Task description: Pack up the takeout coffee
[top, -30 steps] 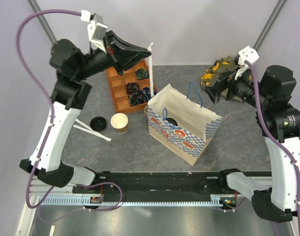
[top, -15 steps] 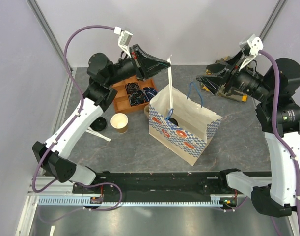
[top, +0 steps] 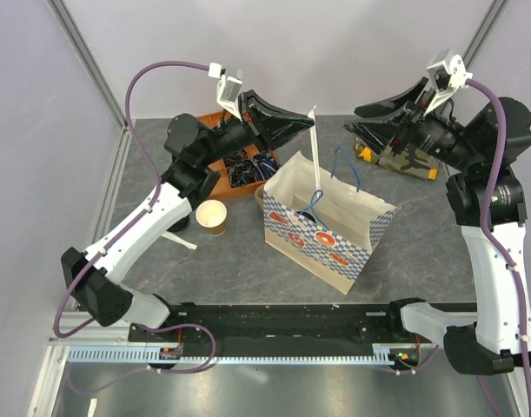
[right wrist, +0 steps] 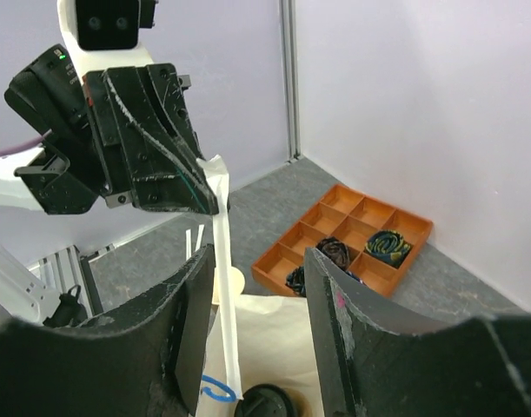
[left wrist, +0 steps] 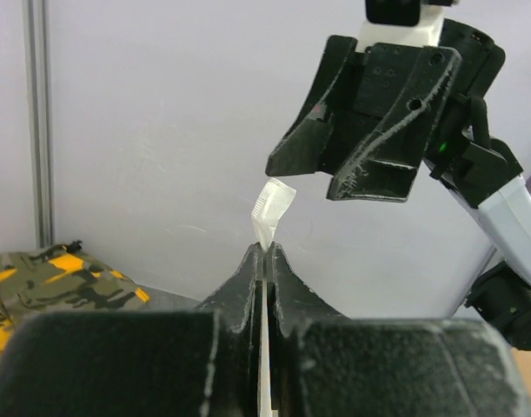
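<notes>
The takeout coffee's black lid (right wrist: 267, 405) shows inside the open patterned paper bag (top: 313, 239), at the bottom of the right wrist view; its brown cup is hidden. My left gripper (top: 310, 119) is above the bag's back left corner, shut on the top of a white paper-wrapped straw (top: 317, 156). The straw hangs down into the bag. In the left wrist view the jaws (left wrist: 264, 250) pinch the straw (left wrist: 270, 208). My right gripper (top: 362, 124) is open and empty, raised behind the bag and facing the left gripper. In its own view the fingers (right wrist: 261, 256) frame the straw (right wrist: 223, 295).
An orange divided tray (top: 215, 168) with dark coiled items sits back left. A lidless tan cup (top: 211, 215) and two more straws (top: 176, 236) lie left of the bag. A camouflage pouch (top: 406, 158) lies back right. The loose black lid is hidden behind the left arm.
My left arm has swung right with the straw, from above the tray to over the bag, and the straw's lower end now hangs in the bag. My right gripper has lifted and turned toward the left gripper.
</notes>
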